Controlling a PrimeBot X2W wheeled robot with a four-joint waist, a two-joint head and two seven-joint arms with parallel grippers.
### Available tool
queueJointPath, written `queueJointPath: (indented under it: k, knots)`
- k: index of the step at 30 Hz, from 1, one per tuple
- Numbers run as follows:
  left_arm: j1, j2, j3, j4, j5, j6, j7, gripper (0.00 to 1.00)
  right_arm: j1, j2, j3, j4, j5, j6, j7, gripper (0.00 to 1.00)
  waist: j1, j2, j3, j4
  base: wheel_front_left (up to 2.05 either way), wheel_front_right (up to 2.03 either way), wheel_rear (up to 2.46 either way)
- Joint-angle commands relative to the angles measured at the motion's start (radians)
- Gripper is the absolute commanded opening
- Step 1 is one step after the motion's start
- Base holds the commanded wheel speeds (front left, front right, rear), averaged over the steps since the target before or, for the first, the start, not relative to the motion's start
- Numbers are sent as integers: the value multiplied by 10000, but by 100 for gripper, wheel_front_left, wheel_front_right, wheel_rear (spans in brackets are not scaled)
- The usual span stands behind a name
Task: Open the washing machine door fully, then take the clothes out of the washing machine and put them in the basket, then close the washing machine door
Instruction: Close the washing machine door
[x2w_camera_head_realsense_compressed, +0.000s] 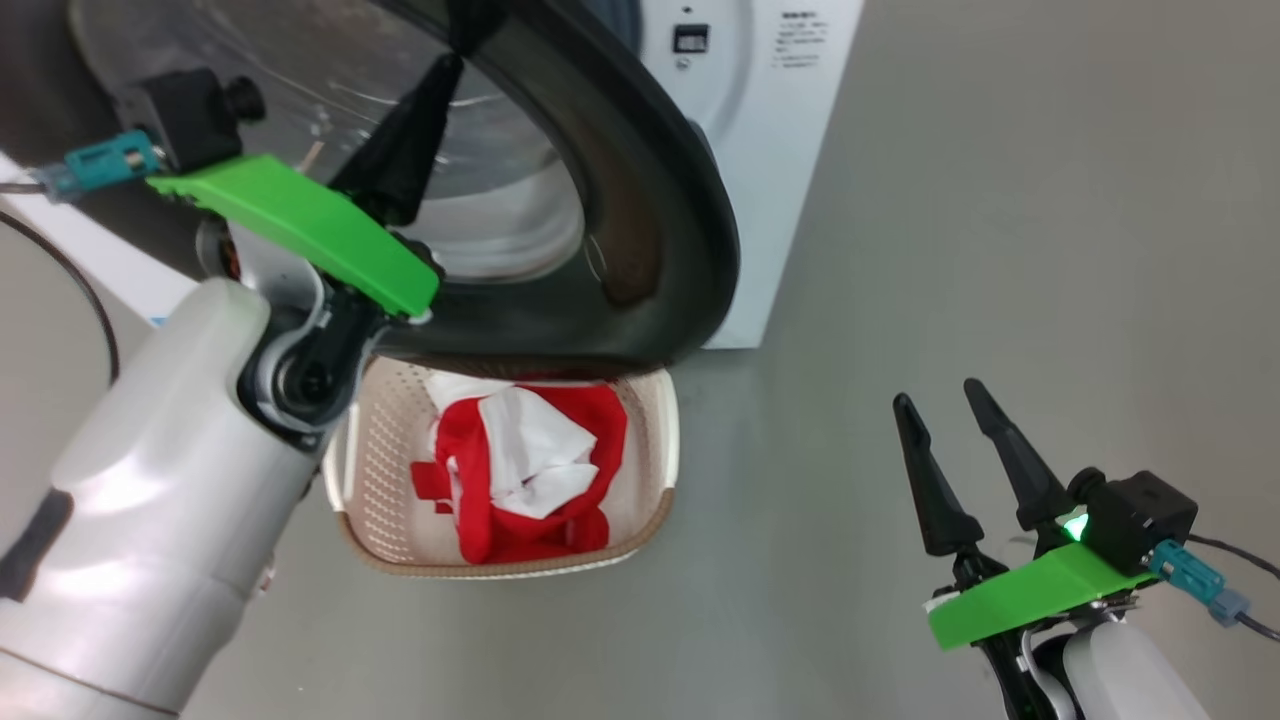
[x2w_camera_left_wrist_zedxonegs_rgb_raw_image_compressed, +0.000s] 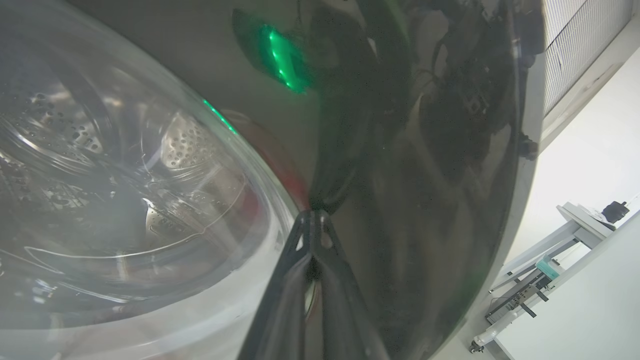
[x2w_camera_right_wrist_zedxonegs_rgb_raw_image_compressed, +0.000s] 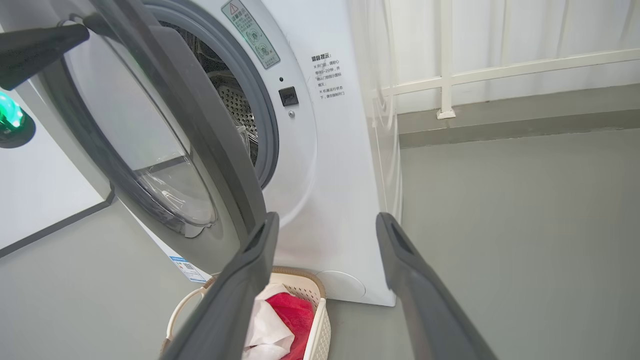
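Note:
The washing machine door, black-rimmed with a bulging glass window, stands partly open over the basket. My left gripper is shut, and its joined tips press on the door's glossy outer face beside the glass. The white washing machine shows its grey gasket and steel drum. On the floor under the door sits the cream basket, holding the red and white clothes. My right gripper hovers open and empty to the basket's right, away from the machine.
Grey floor spreads to the right of the machine. Behind it runs a white railing. A white wall panel stands on the door's far side. A pale metal stand shows past the door's edge. A blue label marks the machine's lower corner.

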Motion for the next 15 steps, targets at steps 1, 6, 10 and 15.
queueJointPath:
  k: [1, 6, 10, 15]
  knots:
    - [-625, 427, 170, -35, -104, -71, -197, 0, -331, 23, 143, -297, -69, 62, -65, 100, 0, 0, 374, -404, 0, 0, 0]
    - [-1135, 629, -207, 360, -233, -71, -666, 0, -446, 91, 100, -345, -71, 62, -65, 100, 0, 0, 590, -691, 0, 0, 0]
    - [-1464, 696, -446, 727, -384, -71, -993, 0, -512, 127, 80, -365, -77, 62, -65, 100, 0, 0, 686, -831, 0, 0, 0]
    - [-1717, 761, -669, 1057, -599, -71, -1294, 0, -565, 152, 68, -373, -75, 62, -65, 100, 0, 0, 719, -913, 0, 0, 0]
